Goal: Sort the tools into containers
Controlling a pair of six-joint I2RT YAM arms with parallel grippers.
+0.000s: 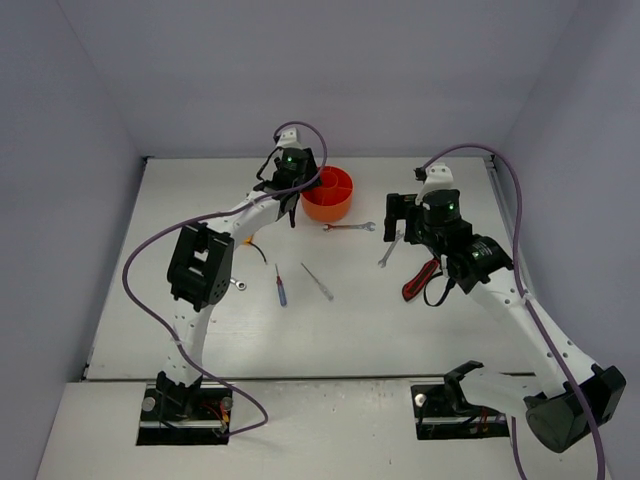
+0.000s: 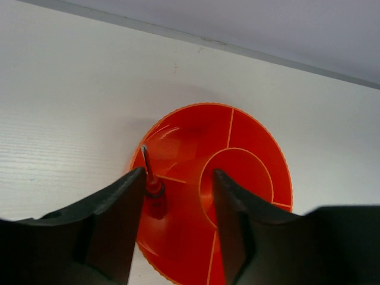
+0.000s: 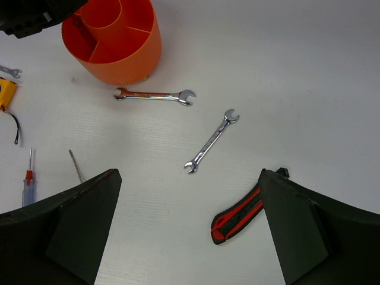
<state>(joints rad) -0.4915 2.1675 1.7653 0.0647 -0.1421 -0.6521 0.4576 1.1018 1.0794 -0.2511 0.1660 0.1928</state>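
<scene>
The round orange tub (image 1: 328,193) with inner dividers stands at the back middle. My left gripper (image 1: 300,192) hangs open over its left rim. In the left wrist view (image 2: 178,178) a screwdriver (image 2: 153,187) stands in an outer compartment of the tub (image 2: 249,136), beside my left finger and not gripped. My right gripper (image 1: 400,222) is open and empty (image 3: 189,196) above two silver wrenches (image 3: 155,95) (image 3: 211,141) and the red-black utility knife (image 3: 237,217). Two more screwdrivers (image 1: 281,285) (image 1: 318,281) lie mid-table. The yellow tape measure (image 1: 247,240) is partly hidden under my left arm.
A small wrench (image 1: 238,286) lies next to my left arm's elbow. The knife (image 1: 420,280) lies beside my right forearm and its cable. Grey walls close the table at the back and both sides.
</scene>
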